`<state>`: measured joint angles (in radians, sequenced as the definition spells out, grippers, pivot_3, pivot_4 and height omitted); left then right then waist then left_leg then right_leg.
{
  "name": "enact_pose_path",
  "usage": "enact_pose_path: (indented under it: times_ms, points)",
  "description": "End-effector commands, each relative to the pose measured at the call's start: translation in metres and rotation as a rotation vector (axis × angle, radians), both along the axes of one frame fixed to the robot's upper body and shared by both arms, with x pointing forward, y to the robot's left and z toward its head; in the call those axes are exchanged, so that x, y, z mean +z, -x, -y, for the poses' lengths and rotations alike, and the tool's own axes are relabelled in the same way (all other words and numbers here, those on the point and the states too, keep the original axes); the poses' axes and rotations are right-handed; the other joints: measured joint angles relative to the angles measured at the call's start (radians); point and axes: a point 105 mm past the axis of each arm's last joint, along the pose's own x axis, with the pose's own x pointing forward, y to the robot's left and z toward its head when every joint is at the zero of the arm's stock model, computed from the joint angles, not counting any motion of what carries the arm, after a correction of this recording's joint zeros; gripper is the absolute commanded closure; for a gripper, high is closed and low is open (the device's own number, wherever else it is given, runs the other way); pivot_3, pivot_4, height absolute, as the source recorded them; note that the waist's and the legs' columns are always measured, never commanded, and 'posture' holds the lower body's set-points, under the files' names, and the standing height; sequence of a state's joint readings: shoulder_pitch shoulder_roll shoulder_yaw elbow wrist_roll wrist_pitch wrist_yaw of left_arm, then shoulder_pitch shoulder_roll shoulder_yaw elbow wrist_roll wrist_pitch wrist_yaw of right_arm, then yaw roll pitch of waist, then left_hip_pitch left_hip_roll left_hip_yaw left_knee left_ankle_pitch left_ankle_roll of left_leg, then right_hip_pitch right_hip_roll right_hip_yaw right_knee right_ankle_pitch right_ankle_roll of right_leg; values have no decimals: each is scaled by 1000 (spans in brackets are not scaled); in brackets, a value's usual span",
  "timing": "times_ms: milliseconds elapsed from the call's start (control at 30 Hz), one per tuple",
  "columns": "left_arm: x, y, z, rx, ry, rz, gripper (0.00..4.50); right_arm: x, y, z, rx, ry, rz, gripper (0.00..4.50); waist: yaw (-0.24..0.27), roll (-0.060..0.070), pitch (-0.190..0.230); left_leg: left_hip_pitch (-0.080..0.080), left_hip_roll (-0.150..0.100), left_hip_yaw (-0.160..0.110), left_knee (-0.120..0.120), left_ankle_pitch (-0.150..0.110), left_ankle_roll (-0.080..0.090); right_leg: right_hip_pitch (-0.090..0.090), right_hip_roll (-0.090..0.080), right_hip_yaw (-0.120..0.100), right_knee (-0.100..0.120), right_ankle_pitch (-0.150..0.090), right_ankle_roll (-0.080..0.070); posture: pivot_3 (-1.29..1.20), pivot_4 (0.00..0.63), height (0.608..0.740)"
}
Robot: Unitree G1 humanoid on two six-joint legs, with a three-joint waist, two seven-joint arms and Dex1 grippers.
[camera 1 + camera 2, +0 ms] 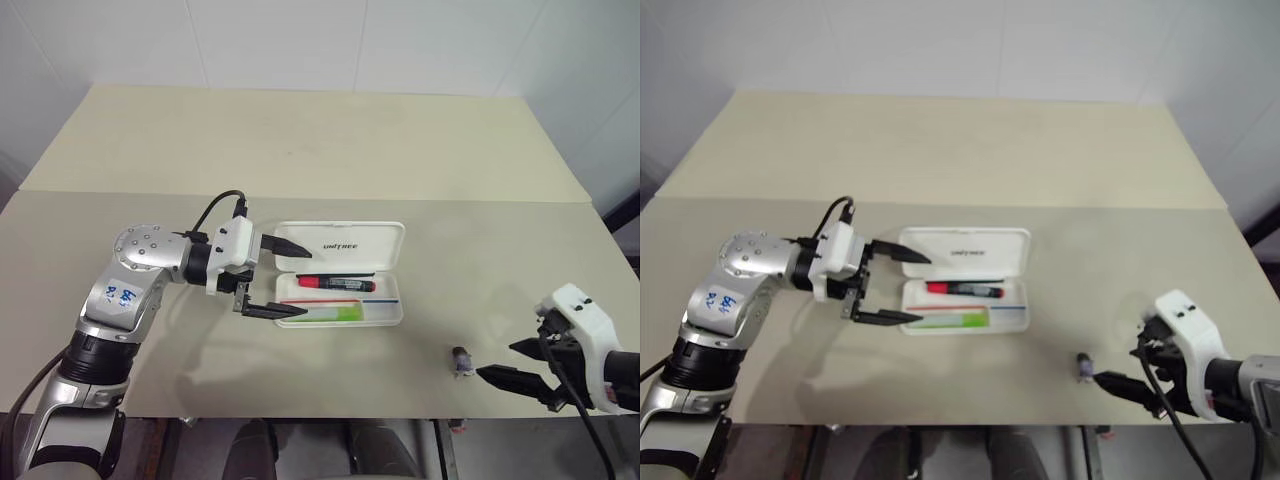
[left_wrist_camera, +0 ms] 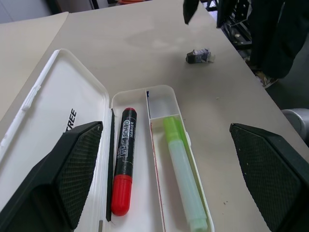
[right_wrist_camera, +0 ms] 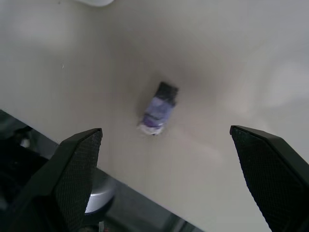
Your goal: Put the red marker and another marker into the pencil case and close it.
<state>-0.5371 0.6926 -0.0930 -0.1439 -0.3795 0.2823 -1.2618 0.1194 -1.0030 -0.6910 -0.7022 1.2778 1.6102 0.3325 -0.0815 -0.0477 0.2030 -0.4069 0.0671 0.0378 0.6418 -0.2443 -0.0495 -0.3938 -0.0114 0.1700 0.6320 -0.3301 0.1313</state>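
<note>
The hard-shell rectangular pencil case (image 1: 385, 243) was white, with small dark lettering on its open lid and a red and a blue stripe inside. The slim marker (image 2: 123, 167) had a red cap and a black barrel printed in white. The translucent highlighter-style marker (image 2: 183, 173) was light green. The smooth tabletop (image 1: 300, 140) was plain beige.

"UNITREE" on pencil case (image 1: 340, 246) lid; "WHITE BOARD MARKER" on red marker (image 2: 124, 159) barrel.

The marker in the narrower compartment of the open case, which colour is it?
Light green marker, seen best in the left wrist view.
</note>
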Motion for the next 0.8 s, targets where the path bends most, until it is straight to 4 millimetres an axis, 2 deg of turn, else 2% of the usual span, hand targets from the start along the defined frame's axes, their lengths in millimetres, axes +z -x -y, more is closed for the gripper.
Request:
enact_pose_path:
  times_ms: [33,200,400,800]
  points:
    - [8,4,-7,20,-12,46,24,-2,0,-13,-10,-52,-33,0,-3,0,0,0,0,0,-1,0,0,0,0,0,-1,0,0,0,150,740]
    - [8,6,-10,39,-15,47,24,-4,-6,-29,-112,-67,-79,0,-5,0,0,1,0,2,-8,0,1,0,0,1,-4,0,0,0,150,740]
    - [7,10,-14,70,-18,44,24,-9,-20,-42,-161,-75,-40,0,-2,0,0,1,1,1,-11,0,1,-2,0,1,-5,2,4,0,150,740]
    - [10,10,-16,102,-10,53,24,-18,-22,-36,-182,16,-73,0,0,0,0,0,2,1,-12,0,1,-3,0,0,-5,-1,-1,0,150,740]
